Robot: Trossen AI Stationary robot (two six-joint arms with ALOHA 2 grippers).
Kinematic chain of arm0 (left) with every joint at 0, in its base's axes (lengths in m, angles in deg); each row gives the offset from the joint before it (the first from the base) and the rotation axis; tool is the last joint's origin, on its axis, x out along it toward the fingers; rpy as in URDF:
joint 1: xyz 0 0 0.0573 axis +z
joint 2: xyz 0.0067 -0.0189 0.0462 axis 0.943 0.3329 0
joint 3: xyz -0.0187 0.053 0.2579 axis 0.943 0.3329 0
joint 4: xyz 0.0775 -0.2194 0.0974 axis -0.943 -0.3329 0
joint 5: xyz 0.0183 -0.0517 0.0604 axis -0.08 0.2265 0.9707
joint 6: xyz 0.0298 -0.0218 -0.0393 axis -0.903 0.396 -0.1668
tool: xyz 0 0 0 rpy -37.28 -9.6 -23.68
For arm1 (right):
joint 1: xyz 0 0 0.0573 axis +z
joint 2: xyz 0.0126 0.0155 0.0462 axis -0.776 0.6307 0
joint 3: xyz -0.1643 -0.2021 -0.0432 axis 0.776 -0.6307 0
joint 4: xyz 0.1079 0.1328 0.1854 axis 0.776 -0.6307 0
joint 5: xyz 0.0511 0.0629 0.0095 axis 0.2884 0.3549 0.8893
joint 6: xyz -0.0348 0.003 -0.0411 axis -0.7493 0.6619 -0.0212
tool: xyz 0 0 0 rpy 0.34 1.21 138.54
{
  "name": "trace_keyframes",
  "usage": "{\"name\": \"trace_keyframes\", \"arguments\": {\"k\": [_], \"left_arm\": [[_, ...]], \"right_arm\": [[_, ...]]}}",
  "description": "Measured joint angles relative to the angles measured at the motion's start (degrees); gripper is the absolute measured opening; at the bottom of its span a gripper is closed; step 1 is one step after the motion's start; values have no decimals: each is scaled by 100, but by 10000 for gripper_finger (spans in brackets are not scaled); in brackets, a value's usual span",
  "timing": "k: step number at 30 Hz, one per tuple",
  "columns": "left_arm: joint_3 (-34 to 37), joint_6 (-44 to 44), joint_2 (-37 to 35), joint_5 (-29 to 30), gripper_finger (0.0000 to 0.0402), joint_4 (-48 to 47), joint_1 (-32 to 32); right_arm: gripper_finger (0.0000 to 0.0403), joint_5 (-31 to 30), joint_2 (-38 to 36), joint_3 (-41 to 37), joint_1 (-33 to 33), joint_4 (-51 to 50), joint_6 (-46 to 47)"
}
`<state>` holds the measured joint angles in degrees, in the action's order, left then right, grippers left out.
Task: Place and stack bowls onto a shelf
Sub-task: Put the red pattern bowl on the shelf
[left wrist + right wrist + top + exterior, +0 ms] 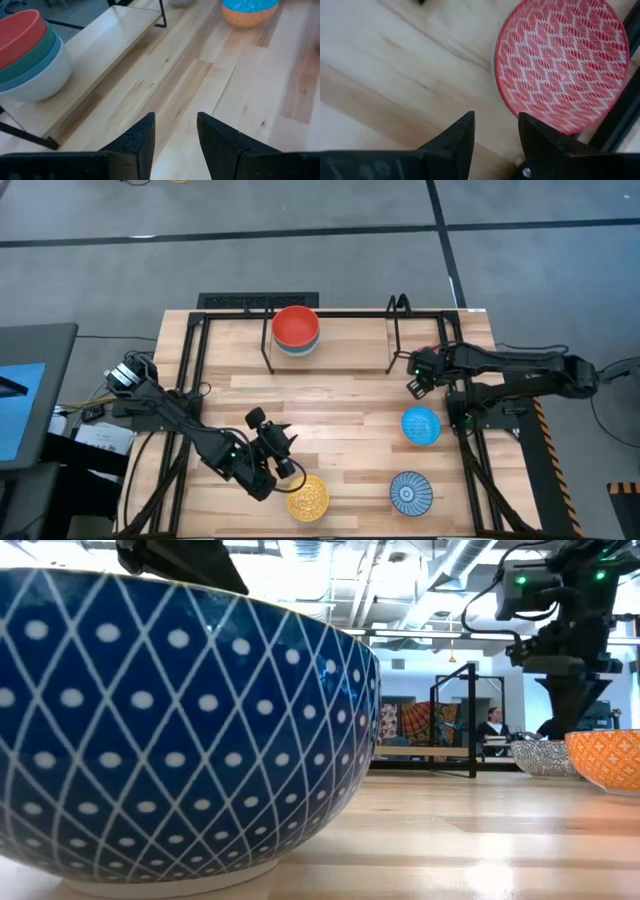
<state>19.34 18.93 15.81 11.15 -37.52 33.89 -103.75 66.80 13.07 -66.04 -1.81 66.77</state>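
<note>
Four bowls point(296, 330) sit stacked on the shelf point(340, 330). The right gripper point(495, 145), jaws apart and empty, hangs over the red bowl point(562, 62); it might bump the rim. The left gripper point(175, 145) is open too.

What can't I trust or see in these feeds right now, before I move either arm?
- Red-pink patterned bowl: plain in the right wrist view, but the right arm covers it from above.
- Bowl stack on the shelf: from above only the red top and a blue bowl under it show; the left wrist view shows red, green, blue and white layers.
- Low view: the blue-white patterned bowl fills the left half of the frame, hiding most of the table.
- Low view again: the orange-patterned bowl is cut by the edge.
</note>
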Motion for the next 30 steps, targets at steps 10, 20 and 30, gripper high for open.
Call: {"name": "trace_keyframes", "arguments": {"k": [10,20,30], "left_arm": [[0,-151,0,-45,132,7,0],[0,-253,0,-145,132,-4,0],[0,-304,0,-152,132,-4,0]], "right_arm": [[140,-26,2,0,-313,330,-93],[129,-24,4,-433,-377,836,88],[128,-60,2,-678,-377,1234,258]]}}
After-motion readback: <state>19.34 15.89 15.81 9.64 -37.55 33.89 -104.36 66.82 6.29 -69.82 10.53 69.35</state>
